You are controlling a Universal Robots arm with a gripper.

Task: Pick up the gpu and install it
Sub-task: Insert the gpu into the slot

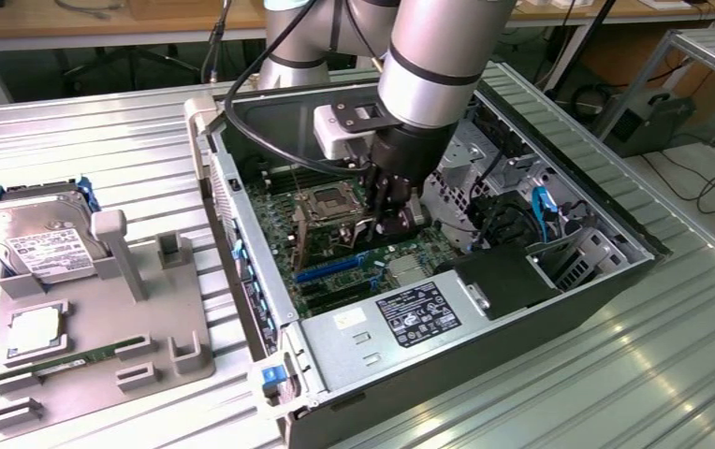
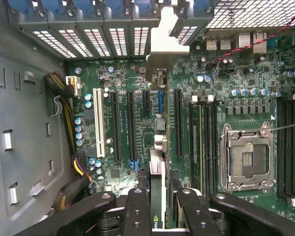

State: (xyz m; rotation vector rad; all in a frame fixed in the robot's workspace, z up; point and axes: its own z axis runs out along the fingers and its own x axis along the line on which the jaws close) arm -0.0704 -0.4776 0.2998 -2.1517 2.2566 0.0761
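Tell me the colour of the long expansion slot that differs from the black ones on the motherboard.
White. The slot shows best in the wrist view, beside the black slots.

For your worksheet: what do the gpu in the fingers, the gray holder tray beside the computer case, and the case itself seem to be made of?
gpu: green circuit board, seemingly laminate, with a dull silver metal bracket.
Holder tray: matte gray, probably plastic; no shine, blocky posts.
Case: dark painted sheet metal, judging by thin folded edges.
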